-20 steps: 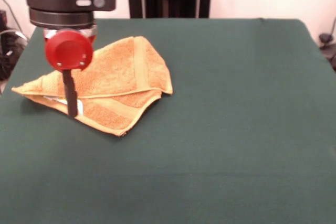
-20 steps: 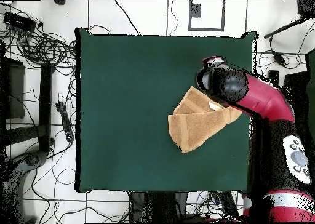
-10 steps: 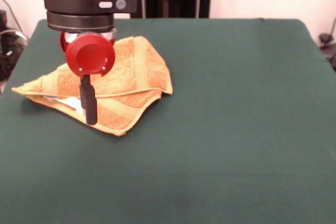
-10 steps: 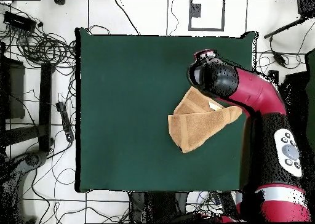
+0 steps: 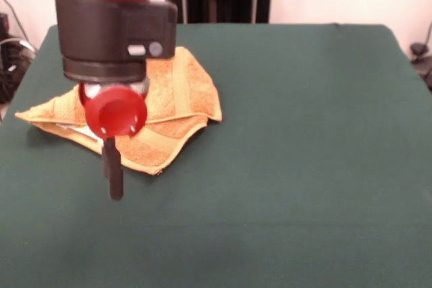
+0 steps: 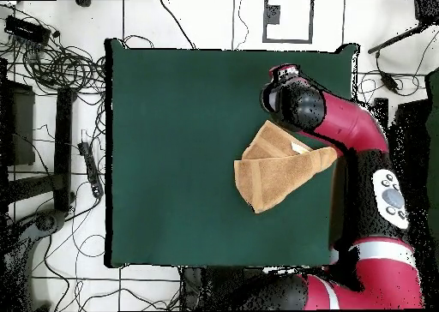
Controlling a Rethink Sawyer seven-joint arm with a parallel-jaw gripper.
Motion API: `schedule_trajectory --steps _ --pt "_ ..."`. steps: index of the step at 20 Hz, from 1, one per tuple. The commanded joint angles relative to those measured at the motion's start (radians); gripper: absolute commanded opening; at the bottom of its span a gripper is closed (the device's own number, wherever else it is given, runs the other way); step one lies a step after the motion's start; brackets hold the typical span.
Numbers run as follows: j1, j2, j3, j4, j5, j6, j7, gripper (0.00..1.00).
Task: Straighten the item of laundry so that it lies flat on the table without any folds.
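A dark green counter (image 5: 304, 153) is filling almost the whole front view, and a red and black arm (image 5: 111, 25) is coming down over its left part. At the arm's lower end a round red disc is facing the camera, and below it a thin dark pincer (image 5: 115, 177) is hanging over bare green cloth. Two slim dark fingers are showing, one behind the other, and the pincer is released; nothing is seen held in it.

Just behind the pincer, and spreading to both sides of it, a golden-orange towel (image 5: 169, 109) is lying folded over on itself in a rough triangle. Its long point is reaching left of the pincer, toward the counter's left edge. Its rounded corner is lying to the right of the pincer. A woven band is running along the folded front hem, whose lowest corner is sitting just right of the pincer tip. A small pale strip, perhaps a tag, is peeking out at the hem left of the pincer; no writing on it can be read. A small pale mark on the arm's black housing is also unreadable.

To the right of the pincer, wide green counter is lying open as far as the right edge, and in front of it as well.

In the overhead view the arm (image 6: 343, 133) is covering one corner of the towel (image 6: 274, 171), which is lying near one side edge of the counter (image 6: 171, 137). The pincer itself is hidden under the arm there. Cables are lying on the floor around the counter.
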Motion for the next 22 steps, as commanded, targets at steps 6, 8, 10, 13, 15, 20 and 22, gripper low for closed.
schedule_trajectory --steps 6,8,10,13,15,20,22 --pt "0.169 0.114 -0.064 0.001 0.140 -0.014 0.235 1.00" --pt "0.175 0.064 -0.080 0.029 0.161 0.047 0.231 1.00" --pt "0.171 0.010 -0.089 0.052 0.178 0.122 0.206 1.00" --pt "0.141 -0.044 -0.081 0.064 0.184 0.205 0.142 1.00" --pt "0.117 -0.062 -0.066 0.076 0.184 0.227 0.102 1.00" --pt "0.049 -0.076 -0.017 0.121 0.170 0.213 0.024 1.00" --pt "0.026 -0.082 -0.008 0.134 0.158 0.212 -0.004 1.00"
